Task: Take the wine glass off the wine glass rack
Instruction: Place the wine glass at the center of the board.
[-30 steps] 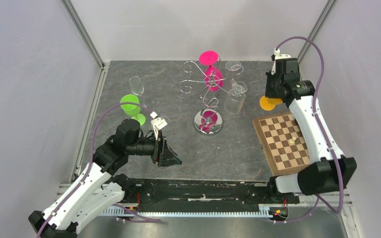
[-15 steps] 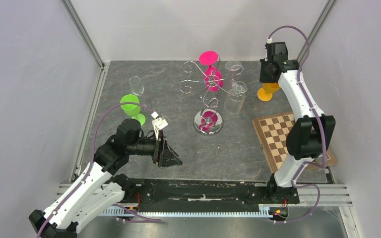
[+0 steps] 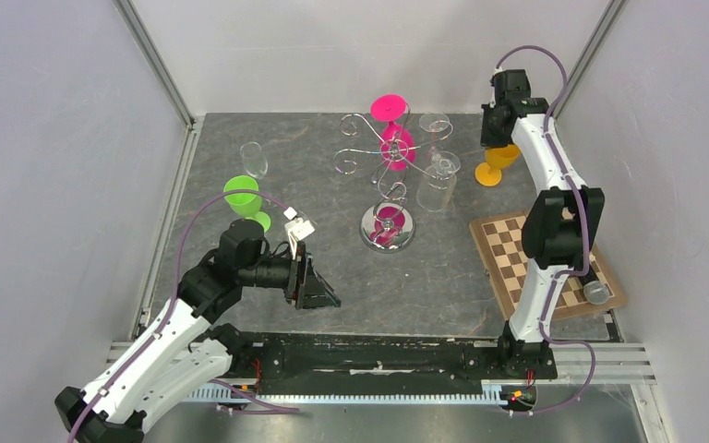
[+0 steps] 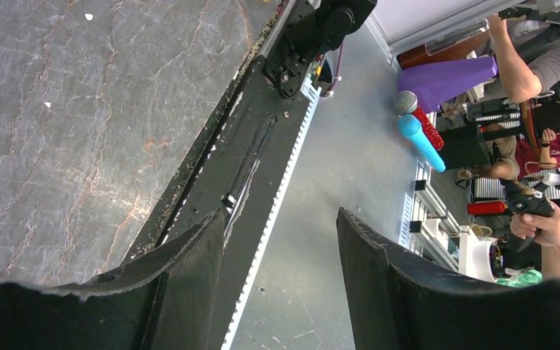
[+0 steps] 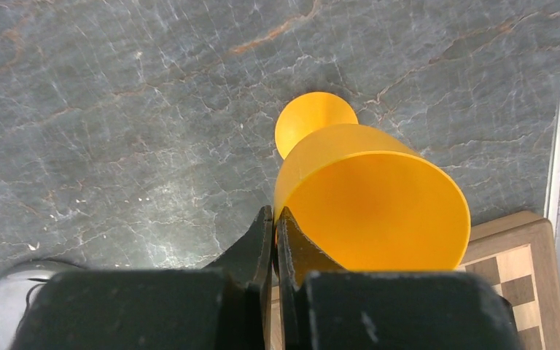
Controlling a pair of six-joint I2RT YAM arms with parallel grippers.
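Note:
The chrome wine glass rack [image 3: 380, 159] stands at mid-back on its round mirrored base [image 3: 387, 227]. A pink wine glass [image 3: 397, 145] hangs on it, and a clear glass [image 3: 435, 125] sits at its right arm. My right gripper [image 3: 497, 138] is at the back right, shut on the rim of an orange wine glass [image 3: 494, 166]. In the right wrist view the fingers [image 5: 275, 213] pinch the rim of the orange glass [image 5: 379, 204]; it is tilted, its foot low over the table. My left gripper [image 3: 328, 297] is open and empty near the front edge, as the left wrist view [image 4: 281, 215] shows.
A green glass [image 3: 243, 198] and a clear glass [image 3: 254, 159] stand at the left. A clear tumbler-like glass [image 3: 438, 182] stands right of the rack. A chessboard [image 3: 515, 263] lies at the front right. Enclosure walls close in on both sides.
My right arm has swung toward the back corner and stretched out, carrying the orange glass a little back and left. My left arm has hardly moved.

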